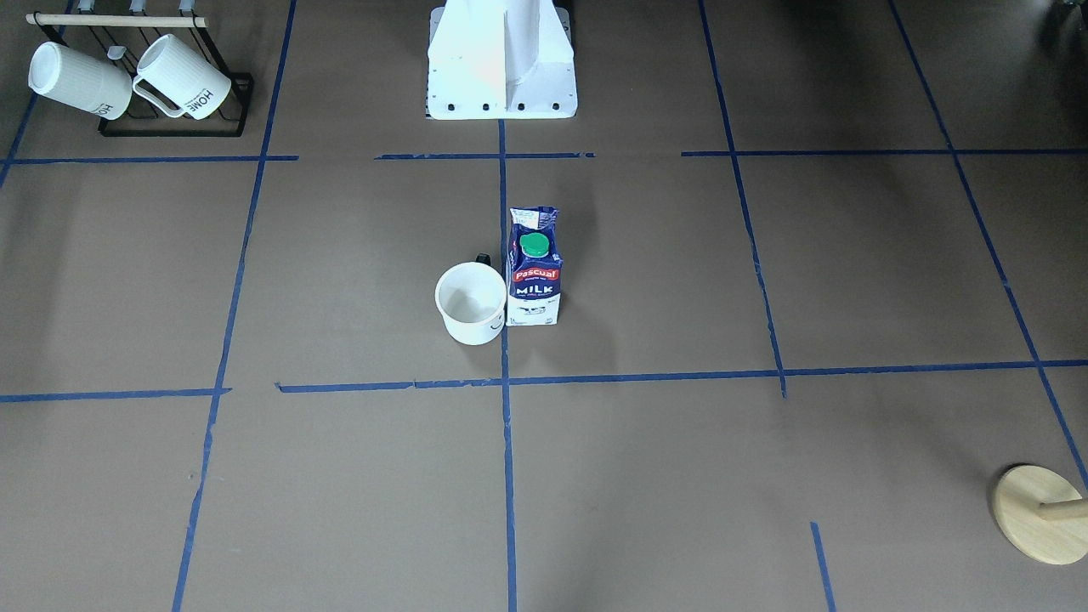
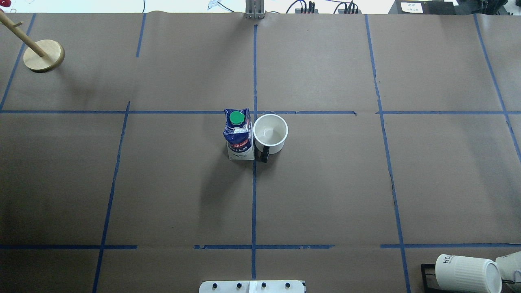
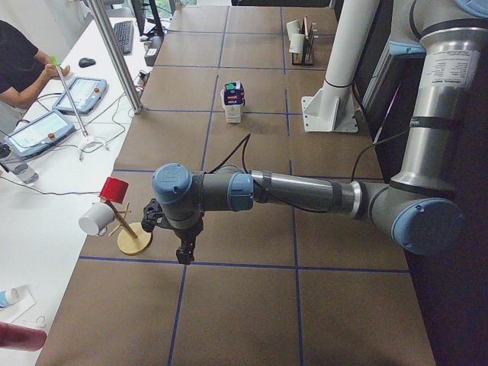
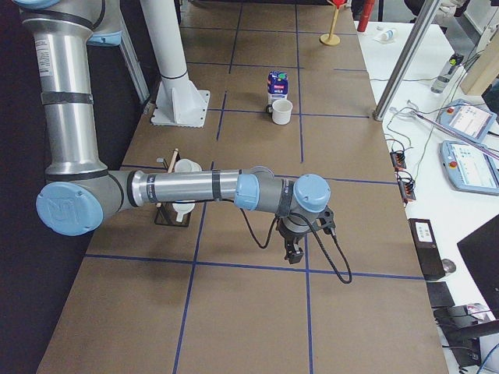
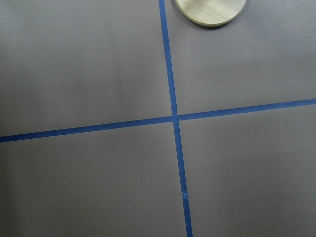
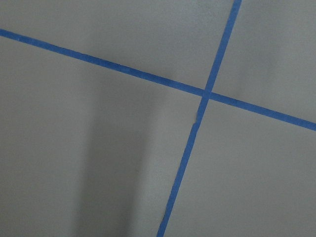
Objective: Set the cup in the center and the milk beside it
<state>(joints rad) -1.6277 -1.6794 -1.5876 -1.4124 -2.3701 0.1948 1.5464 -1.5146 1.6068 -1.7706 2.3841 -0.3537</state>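
The cup (image 1: 470, 303) is a smooth white mug standing upright at the table's middle, just beside the central tape line; it also shows in the overhead view (image 2: 270, 132), dark handle toward the robot. The milk (image 1: 535, 268) (image 2: 238, 136) is a dark-blue carton with a green cap, upright and touching or nearly touching the cup; overhead it stands left of the cup. My left gripper (image 3: 183, 255) hangs over the table's left end, far from both. My right gripper (image 4: 292, 255) hangs over the right end. I cannot tell whether either is open or shut.
A black rack with two ribbed "HOME" mugs (image 1: 127, 81) stands near the robot's right side. A wooden peg stand (image 2: 43, 55) is at the far left corner; its base shows in the left wrist view (image 5: 210, 10). The white robot base (image 1: 501, 64) is at the near edge.
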